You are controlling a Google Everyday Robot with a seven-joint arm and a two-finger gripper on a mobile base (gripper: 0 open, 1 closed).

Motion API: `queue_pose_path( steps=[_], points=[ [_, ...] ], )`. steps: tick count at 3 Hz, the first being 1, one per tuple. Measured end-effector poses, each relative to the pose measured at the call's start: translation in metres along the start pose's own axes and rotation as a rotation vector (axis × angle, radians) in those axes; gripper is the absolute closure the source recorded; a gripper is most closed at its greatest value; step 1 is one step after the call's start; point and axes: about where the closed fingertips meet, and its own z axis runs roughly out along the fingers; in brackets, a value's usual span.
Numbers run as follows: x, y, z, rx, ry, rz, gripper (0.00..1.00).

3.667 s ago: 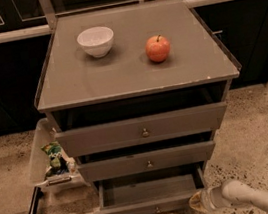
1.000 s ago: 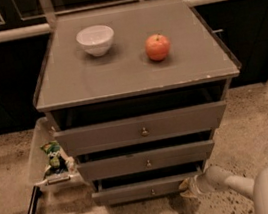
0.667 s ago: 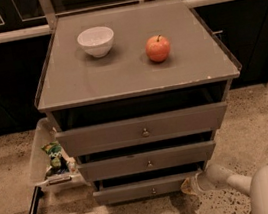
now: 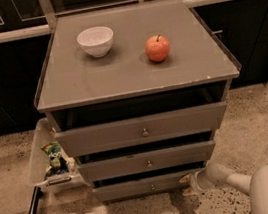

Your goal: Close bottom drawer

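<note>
Sitting low in the cabinet (image 4: 119, 78), the bottom drawer (image 4: 136, 187) looks nearly flush, with a thin dark gap above its front, so I judge the closing push is in its last stretch; next calls for a short, straight press inward. The gripper (image 4: 189, 182) meets the front's right end, the arm (image 4: 226, 179) reaching in low from the right; it is partly open

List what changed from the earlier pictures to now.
The bottom drawer, earlier pulled well out, has slid back in and now sits nearly shut. The gripper followed it inward and is at the drawer front's right end. The bowl, apple and two upper drawers stayed put.
</note>
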Motion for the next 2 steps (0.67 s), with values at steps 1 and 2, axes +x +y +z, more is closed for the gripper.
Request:
queue_pose_path(
  steps=[1, 2],
  points=[
    [0.0, 0.0, 0.0, 0.0, 0.0, 0.0, 0.12],
    [0.0009, 0.0097, -0.005, -0.004, 0.001, -0.002, 0.0]
  ],
)
